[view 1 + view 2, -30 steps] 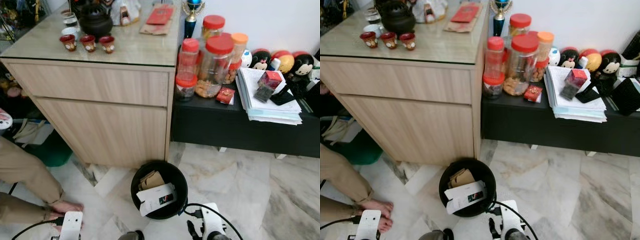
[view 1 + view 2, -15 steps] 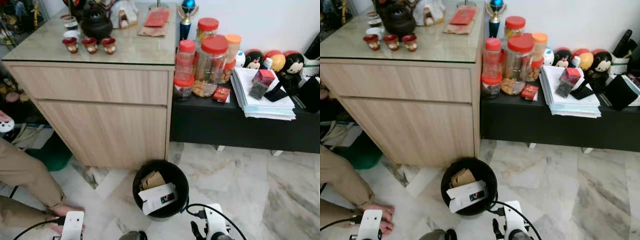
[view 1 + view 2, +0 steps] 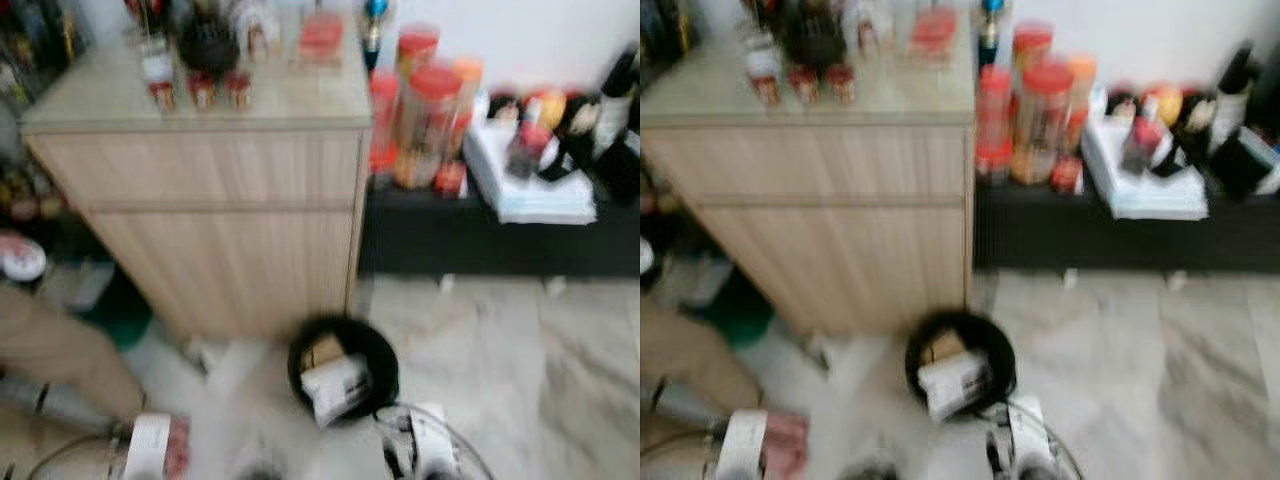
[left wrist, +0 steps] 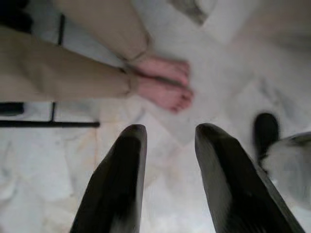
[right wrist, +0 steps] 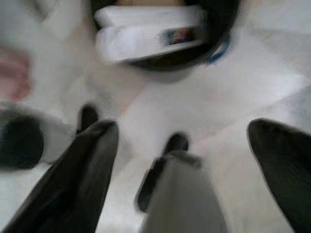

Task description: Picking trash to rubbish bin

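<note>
Blurred view: the black rubbish bin (image 3: 343,372), already holding a white box (image 3: 335,388), stands on the floor just ahead of the empty, wide-open right end effector (image 5: 182,160), so finding more trash likely comes next.

Bin (image 3: 343,367) on floor (image 3: 520,370), centre; box (image 3: 336,388) inside. Cabinet (image 3: 215,215) at bin's 11 o'clock, cups (image 3: 200,90) on top. Low shelf (image 3: 500,235) at 1 o'clock, jars (image 3: 425,105) on it. Person's feet (image 4: 163,82) at 8 o'clock.
</note>
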### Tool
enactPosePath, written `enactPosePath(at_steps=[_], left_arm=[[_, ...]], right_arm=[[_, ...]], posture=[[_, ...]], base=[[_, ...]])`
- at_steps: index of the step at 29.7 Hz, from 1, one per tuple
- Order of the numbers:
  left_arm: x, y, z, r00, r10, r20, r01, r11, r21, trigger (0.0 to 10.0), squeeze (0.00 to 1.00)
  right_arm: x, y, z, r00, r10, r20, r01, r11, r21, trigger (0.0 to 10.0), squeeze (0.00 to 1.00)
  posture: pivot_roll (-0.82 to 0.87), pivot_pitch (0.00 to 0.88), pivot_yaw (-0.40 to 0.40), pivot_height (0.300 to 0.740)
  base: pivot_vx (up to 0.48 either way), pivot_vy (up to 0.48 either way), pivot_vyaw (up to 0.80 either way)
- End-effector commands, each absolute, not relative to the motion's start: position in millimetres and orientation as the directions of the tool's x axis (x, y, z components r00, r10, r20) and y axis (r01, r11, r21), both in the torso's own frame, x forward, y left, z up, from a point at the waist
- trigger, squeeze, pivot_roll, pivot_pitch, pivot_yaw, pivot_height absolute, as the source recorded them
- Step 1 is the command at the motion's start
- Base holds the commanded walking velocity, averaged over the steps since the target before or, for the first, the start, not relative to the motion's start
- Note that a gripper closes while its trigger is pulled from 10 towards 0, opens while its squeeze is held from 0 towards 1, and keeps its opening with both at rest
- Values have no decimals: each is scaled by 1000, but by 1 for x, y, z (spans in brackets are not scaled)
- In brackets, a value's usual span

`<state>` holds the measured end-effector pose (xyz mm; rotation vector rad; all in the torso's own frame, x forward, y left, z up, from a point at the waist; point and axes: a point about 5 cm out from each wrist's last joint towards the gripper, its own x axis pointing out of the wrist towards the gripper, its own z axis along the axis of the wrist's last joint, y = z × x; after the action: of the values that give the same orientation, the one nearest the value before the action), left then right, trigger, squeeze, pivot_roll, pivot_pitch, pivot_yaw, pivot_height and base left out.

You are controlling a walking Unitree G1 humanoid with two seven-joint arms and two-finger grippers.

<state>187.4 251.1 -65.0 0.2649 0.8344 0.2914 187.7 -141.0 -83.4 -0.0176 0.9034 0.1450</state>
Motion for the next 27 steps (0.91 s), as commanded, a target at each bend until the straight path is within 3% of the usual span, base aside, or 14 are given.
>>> enactPosePath(at_steps=[1, 27], left_arm=[[177, 250, -71, 606, 358, -710, -148, 928, 342, 10000, 0], [172, 251, -73, 593, 353, -723, -147, 931, 334, 10000, 0]], right_arm=[[186, -145, -84, 607, 107, -787, -124, 992, 39, 10000, 0], [184, -143, -85, 602, 112, -791, -123, 991, 46, 10000, 0]], posture=[[125, 148, 13, 728], [126, 155, 16, 728]], base=[[0, 0, 0], [0, 0, 0]])
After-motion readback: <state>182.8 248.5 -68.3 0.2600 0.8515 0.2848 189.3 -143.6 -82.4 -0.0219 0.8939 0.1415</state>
